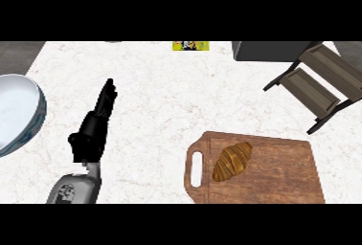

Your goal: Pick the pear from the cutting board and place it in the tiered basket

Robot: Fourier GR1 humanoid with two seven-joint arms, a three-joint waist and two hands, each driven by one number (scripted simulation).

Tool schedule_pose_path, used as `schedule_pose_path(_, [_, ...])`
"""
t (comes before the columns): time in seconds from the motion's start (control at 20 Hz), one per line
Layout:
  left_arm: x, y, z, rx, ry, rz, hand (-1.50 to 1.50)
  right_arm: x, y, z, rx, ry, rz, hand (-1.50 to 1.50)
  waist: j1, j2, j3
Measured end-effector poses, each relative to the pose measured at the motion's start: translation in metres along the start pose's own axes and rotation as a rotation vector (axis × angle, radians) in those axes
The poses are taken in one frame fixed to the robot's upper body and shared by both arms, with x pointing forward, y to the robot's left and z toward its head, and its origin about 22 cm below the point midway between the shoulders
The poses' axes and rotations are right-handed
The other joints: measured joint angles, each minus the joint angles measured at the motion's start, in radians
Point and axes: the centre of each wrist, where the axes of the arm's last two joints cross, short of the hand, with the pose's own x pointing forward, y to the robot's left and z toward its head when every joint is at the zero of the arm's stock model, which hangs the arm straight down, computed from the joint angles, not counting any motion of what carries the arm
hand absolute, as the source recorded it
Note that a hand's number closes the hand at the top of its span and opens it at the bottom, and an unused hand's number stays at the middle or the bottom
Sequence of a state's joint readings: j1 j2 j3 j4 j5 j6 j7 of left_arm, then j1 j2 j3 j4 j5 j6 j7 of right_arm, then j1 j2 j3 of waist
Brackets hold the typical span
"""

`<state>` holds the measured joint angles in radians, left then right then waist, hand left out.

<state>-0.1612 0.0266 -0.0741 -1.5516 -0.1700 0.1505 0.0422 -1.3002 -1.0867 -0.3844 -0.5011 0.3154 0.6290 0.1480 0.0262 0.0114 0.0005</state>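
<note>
A wooden cutting board (276, 177) with a handle slot lies at the lower right of the counter. On its left half rests a brown, striped, elongated item (233, 161) that looks more like a croissant than a pear. The tiered basket (318, 81), a dark frame with wooden shelves, stands at the upper right. My left hand (96, 125) is at the left, edge-on above the counter, fingers straight and pointing away, well apart from the board and holding nothing. The right hand does not show.
A large pale blue bowl (17, 112) sits at the left edge, close to my left hand. A dark box (272, 50) stands behind the basket, and a small yellow packet (191, 45) lies at the far edge.
</note>
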Motion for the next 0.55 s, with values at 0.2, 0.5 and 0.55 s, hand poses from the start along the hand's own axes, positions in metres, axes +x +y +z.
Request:
schedule_pose_path(0.2, [0.0,-0.001,0.0,-0.001,-0.006,0.004,0.0,-0.033,-0.034,0.025,-0.051,0.068,-0.108,-1.5,0.0,0.004,0.002])
schedule_pose_path(0.5, [0.002,-0.004,0.0,0.01,-0.009,0.009,0.0,-0.084,-0.068,0.07,-0.074,0.095,-0.204,-1.5,-0.006,0.009,0.007])
schedule_pose_path(0.55, [0.004,-0.003,0.0,0.01,-0.011,0.011,0.0,-0.09,-0.073,0.077,-0.071,0.094,-0.216,-1.5,-0.007,0.009,0.007])
